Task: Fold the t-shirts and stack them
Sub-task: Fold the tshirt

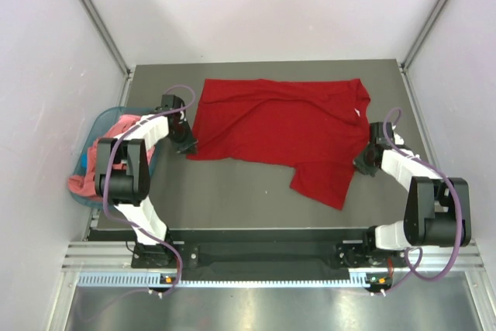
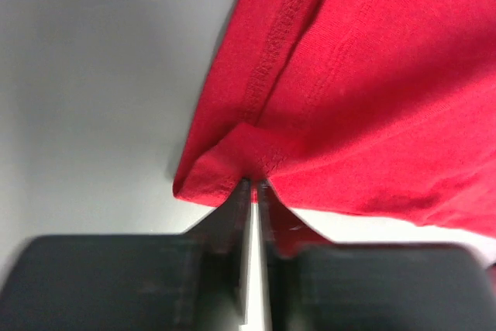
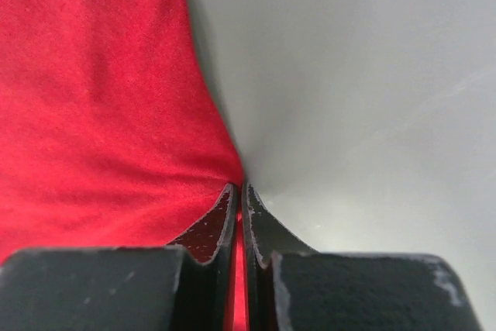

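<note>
Red t-shirt (image 1: 279,125), edges pinched in fingers (image 2: 232,221)

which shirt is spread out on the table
The deep red t-shirt, its edges pinched by the left gripper and right gripper; the salmon-pink t-shirt is bunched in the teal basket instead.

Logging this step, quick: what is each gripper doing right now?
Left gripper: closed, pinching a hem corner of the red shirt.
Right gripper: closed, pinching the red shirt's edge.
</note>
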You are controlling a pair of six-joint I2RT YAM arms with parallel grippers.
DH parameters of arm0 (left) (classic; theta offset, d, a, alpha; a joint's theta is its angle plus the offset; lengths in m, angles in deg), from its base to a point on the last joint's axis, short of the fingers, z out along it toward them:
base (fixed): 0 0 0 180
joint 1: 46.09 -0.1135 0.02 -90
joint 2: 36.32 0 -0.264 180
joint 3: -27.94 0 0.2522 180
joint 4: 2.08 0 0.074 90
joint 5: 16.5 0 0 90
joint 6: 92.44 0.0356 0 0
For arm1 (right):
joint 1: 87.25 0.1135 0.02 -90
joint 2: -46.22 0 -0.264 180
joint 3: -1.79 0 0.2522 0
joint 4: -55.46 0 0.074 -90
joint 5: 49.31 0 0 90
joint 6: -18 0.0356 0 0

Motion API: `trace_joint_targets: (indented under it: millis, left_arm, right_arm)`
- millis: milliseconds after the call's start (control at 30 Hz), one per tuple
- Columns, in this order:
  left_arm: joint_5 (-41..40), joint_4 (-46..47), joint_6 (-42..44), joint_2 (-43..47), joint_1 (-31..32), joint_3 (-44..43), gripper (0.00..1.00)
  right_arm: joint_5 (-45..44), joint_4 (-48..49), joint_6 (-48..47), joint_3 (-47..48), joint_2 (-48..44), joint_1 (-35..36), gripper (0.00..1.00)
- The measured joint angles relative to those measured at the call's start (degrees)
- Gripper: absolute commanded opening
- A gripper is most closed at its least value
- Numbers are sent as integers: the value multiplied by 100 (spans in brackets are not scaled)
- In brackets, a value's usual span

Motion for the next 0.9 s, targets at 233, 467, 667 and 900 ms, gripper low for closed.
trace_joint_targets:
  millis: [233,467,667,900]
  left_arm:
    - [-11,-138,-24,-35,0,0,0]
    - [282,-562,-9,74,0,0,48]
    - [599,-686,85,236,0,-516,46]
    - [1274,96,157,-358,2,-1545,39]
  right_arm:
    - [-461,-385,-721,223,-9,-162,0]
    - [-828,-815,-1314,350,-308,-374,0]
    - [-863,-981,-1519,605,-153,-413,0]
    - [-881,-1067,-1613,769,-116,-415,0]
